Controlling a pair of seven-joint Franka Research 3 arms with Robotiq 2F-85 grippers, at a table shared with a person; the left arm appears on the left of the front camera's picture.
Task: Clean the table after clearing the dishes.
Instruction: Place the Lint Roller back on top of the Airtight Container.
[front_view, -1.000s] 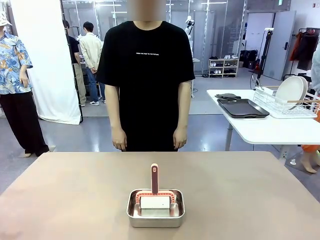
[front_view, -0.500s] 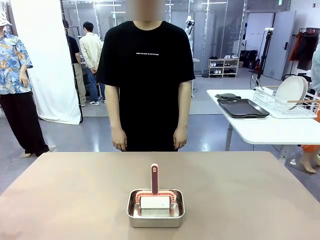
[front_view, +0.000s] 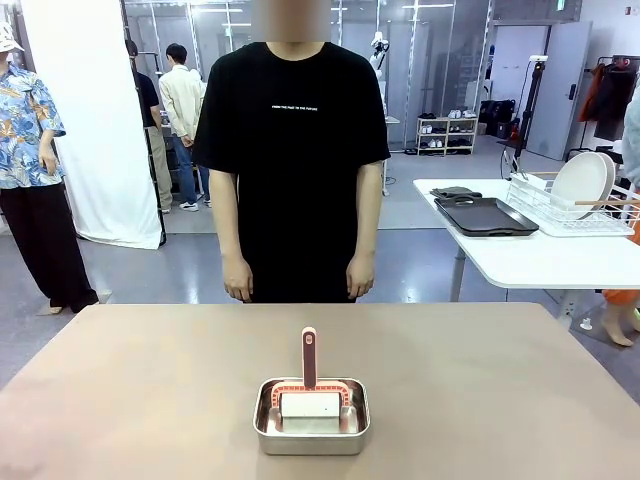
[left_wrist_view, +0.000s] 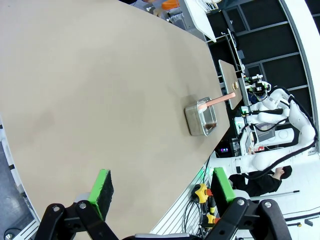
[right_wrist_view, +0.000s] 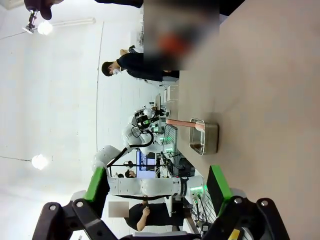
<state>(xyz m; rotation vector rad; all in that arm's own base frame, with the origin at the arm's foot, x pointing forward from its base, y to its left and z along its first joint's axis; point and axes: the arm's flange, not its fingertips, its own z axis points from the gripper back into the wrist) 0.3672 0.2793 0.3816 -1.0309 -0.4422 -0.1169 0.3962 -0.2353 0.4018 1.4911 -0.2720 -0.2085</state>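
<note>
The left hand (left_wrist_view: 159, 186) hangs above the counter (left_wrist_view: 100, 90) with its two green-padded fingers spread wide and nothing between them. The right hand (right_wrist_view: 156, 187) is likewise wide open and empty, held above the counter. At the counter's far edge the person stands upright, arms straight down, both hands (front_view: 238, 290) loose at the thighs.

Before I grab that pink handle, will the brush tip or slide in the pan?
Probably it tips: the brush stands upright, handle tall above the steel pan. The pan looks thin and light, so it may slide on the smooth table. The handle seems stiff.
</note>
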